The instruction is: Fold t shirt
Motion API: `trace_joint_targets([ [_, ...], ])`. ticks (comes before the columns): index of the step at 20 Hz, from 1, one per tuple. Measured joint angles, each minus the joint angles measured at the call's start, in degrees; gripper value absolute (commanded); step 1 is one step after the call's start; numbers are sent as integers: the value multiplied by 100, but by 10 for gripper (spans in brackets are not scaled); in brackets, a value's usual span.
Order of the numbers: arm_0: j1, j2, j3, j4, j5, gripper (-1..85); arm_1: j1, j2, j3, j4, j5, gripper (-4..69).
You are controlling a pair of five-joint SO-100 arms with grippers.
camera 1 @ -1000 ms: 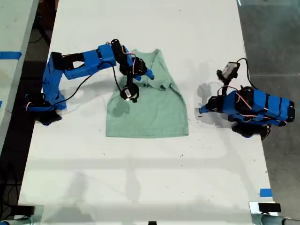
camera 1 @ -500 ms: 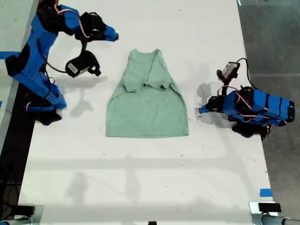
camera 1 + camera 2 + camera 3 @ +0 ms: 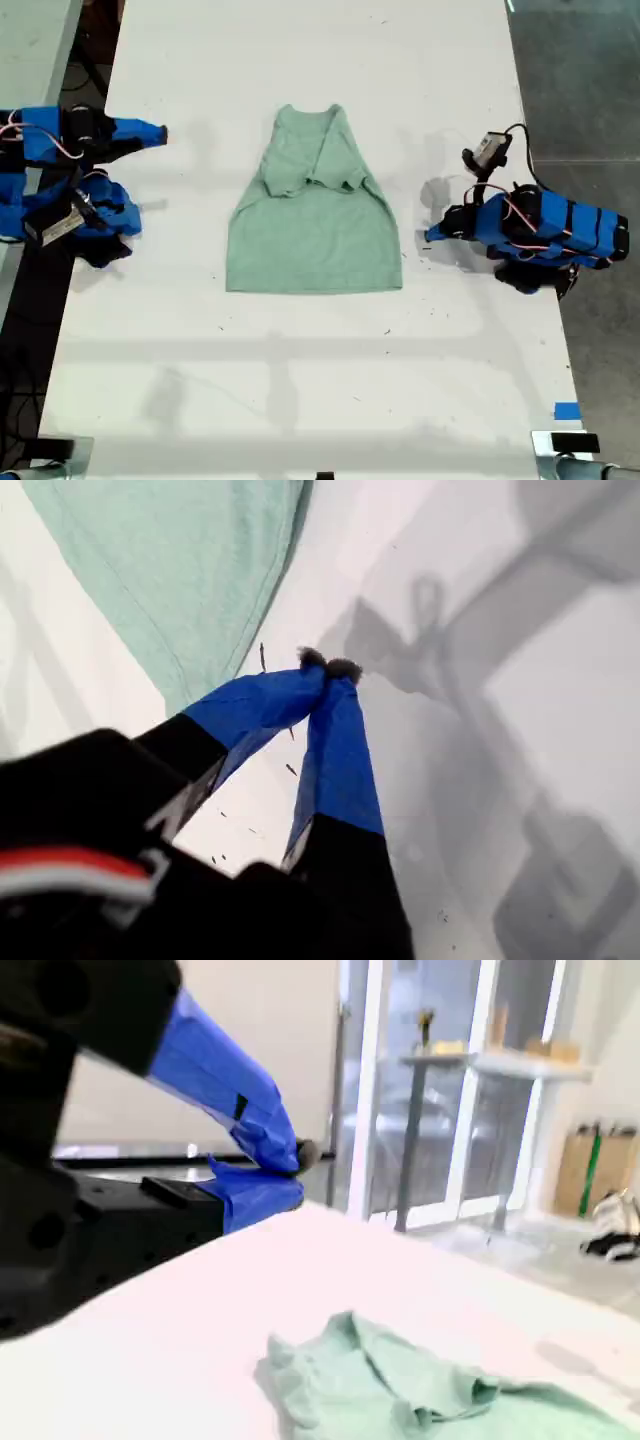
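In the exterior view, the t shirt (image 3: 315, 230) lies flat at the middle of the white desk (image 3: 300, 380), collar toward 12 o'clock and hem toward 6 o'clock, both sleeves folded in over the chest. My first pincer (image 3: 430, 237) sits low at the shirt's 3 o'clock, near the hem corner but apart from the cloth, its arm folded up behind it. My second pincer (image 3: 158, 132) is well apart at about 10 o'clock, near the desk's edge, pointing toward the shirt. In the first wrist view, my first pincer (image 3: 328, 666) is clenched tip to tip on nothing, just beside the shirt's edge (image 3: 180, 570). In the second wrist view, my second pincer (image 3: 295, 1165) is clenched and empty, raised above the desk, with the shirt (image 3: 420, 1390) lying beyond it.
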Motion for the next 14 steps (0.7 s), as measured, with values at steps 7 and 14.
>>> trace_joint_targets([
  [7, -202, 1160, 4025, -861, 158, 1, 0, 0, 0, 0, 18, -2],
  [14, 88, 1169, 4043, -861, 114, 1, 0, 0, 0, 0, 18, -2],
])
